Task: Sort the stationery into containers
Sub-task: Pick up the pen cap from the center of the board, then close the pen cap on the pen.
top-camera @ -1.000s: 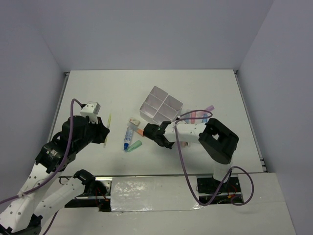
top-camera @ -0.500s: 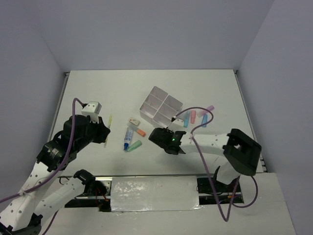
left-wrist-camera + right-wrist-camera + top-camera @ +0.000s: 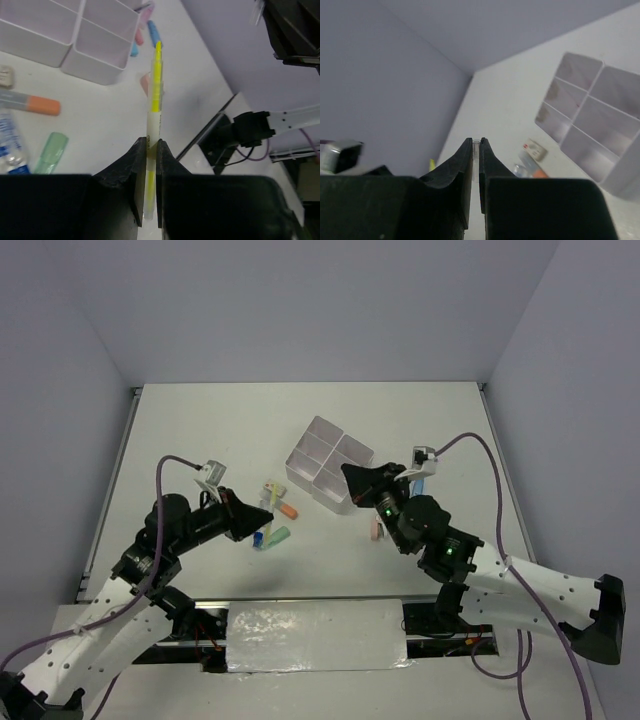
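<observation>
The white six-compartment box (image 3: 328, 462) stands mid-table and also shows in the left wrist view (image 3: 75, 45) and the right wrist view (image 3: 592, 117). My left gripper (image 3: 262, 519) (image 3: 152, 146) is shut on a thin yellow pen (image 3: 155, 90), held above the loose items. My right gripper (image 3: 350, 473) (image 3: 475, 143) is shut on a thin clear-white pen (image 3: 476, 150), beside the box's near right corner. On the table lie an eraser (image 3: 272, 489), an orange highlighter (image 3: 288, 509), a green highlighter (image 3: 278, 536) and a blue-capped tube (image 3: 260, 538).
A pink highlighter (image 3: 376, 530) lies right of the box, under my right arm. A blue highlighter (image 3: 418, 486) lies further right. More pink and blue ones show in the left wrist view (image 3: 152, 31). The table's near edge (image 3: 320, 602) is close behind both arms.
My left gripper swung right over the loose items with the yellow pen, which left the table's left side. My right arm swung out and its gripper rose beside the box.
</observation>
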Controlling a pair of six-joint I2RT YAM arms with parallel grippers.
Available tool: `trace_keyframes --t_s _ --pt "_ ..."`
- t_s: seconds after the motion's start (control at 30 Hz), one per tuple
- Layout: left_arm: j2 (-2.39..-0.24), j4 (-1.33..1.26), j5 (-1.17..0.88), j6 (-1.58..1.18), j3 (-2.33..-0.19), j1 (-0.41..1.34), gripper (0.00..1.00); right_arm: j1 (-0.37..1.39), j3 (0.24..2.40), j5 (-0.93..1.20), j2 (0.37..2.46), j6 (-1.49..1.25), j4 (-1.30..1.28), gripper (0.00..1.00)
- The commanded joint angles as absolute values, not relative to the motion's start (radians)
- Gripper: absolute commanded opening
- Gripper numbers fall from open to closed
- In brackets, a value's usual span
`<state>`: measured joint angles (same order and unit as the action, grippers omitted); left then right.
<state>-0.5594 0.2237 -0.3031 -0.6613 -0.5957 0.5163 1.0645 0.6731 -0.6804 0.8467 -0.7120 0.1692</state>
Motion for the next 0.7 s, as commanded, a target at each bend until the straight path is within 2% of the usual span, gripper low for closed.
trace_keyframes --t_s 0.0,0.1,0.3,0.67 --pt "-0.543 -0.223 -0.437 -0.865 -0.511 0.523 0.00 1.071 0.637 -0.712 0.804 -0.637 0.417 0.00" --pt "-0.563 -0.415 -0.474 -0.940 -0.439 0.535 0.00 1.071 0.662 -0.669 0.819 -0.638 0.483 0.00" --pt "-0.603 -0.560 -0.489 -0.977 -0.382 0.581 0.00 1.080 0.669 -0.583 0.883 -0.670 0.615 0.00" --pt "-0.640 -0.555 -0.479 -0.945 -0.385 0.646 0.00 1.101 0.719 -0.511 0.982 -0.663 0.627 0.00"
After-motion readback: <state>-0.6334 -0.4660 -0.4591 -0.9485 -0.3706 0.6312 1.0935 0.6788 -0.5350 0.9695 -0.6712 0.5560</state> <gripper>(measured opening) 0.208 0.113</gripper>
